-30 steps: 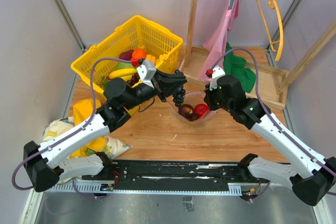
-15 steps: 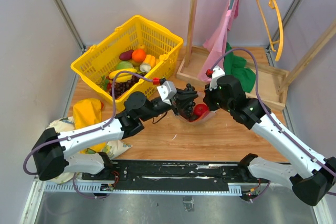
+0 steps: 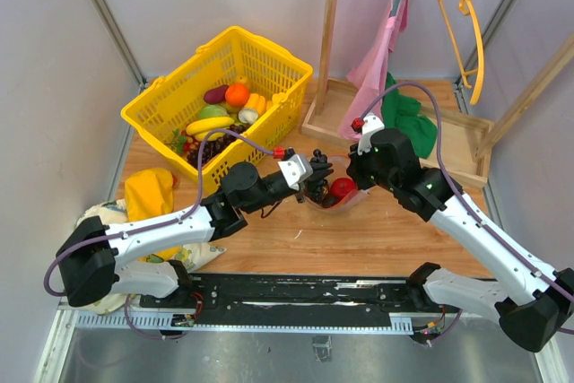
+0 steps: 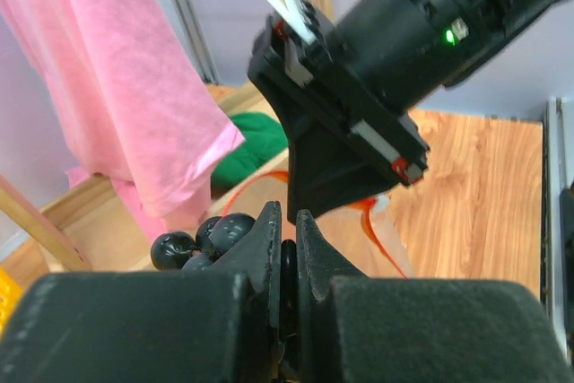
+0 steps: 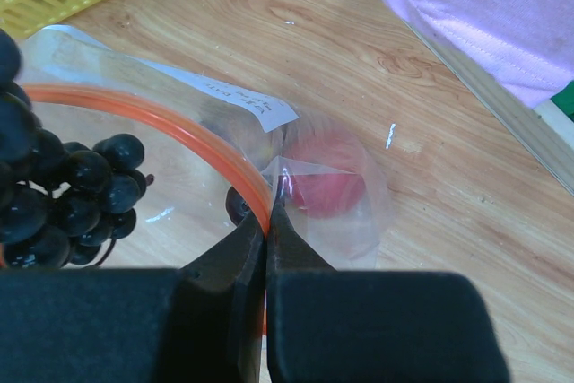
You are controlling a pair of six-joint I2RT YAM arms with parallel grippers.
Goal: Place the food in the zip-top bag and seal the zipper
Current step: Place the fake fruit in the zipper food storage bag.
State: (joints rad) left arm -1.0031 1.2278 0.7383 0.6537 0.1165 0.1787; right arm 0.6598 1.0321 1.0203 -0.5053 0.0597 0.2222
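My left gripper (image 4: 283,219) is pinched narrow on the grapes (image 4: 208,238), light, lumpy, dangly. My right gripper (image 5: 267,214) nips the flimsy zip-top bag (image 5: 354,221) at its zipper (image 5: 81,92), probably the firmest hold.

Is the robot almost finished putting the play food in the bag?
Not nearly. A red apple sits inside the bag. The left gripper holds dark grapes at the bag's mouth, while the right gripper pinches the bag by its red zipper. A banana, an orange and more pieces wait in the yellow basket, and the zipper is not yet sealed.
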